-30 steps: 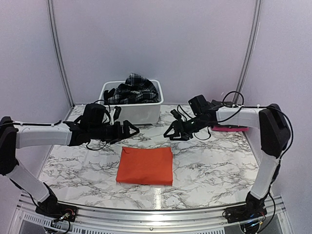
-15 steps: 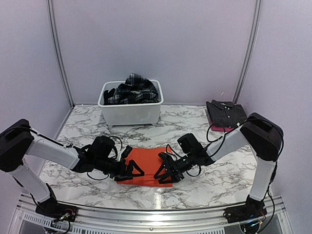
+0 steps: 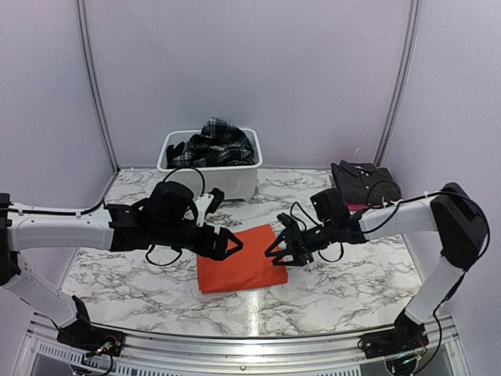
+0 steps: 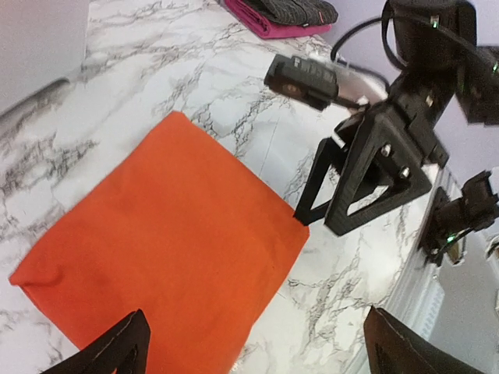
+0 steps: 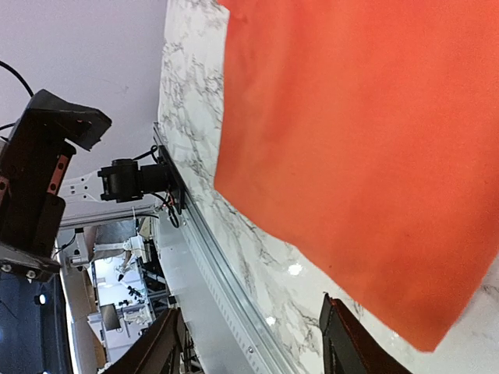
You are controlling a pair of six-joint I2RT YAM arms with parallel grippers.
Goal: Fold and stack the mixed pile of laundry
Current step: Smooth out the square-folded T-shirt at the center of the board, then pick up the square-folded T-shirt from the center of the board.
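The white tub (image 3: pixel 210 182) at the back of the worktop (image 3: pixel 337 274) holds the plaid skirt (image 3: pixel 221 139) bunched on top, with a dark cloth piece (image 3: pixel 176 149) at its left side. The orange T-shirt (image 3: pixel 235 265) lies folded flat on the marble near the centre, outside the tub. The left end effector (image 3: pixel 231 245) hangs released over the shirt's left edge, and the right end effector (image 3: pixel 274 257), fingers apart and grasping nothing, is at its right corner.

Desk (image 3: pixel 352 282): white marble-pattern top with grey veining, a glare patch near the front edge. Walls (image 3: pixel 250 70): plain pale lilac, evenly lit. Two straight metal poles (image 3: pixel 95 86) rise at the back corners. Aluminium rail (image 3: pixel 250 345) along the near edge.
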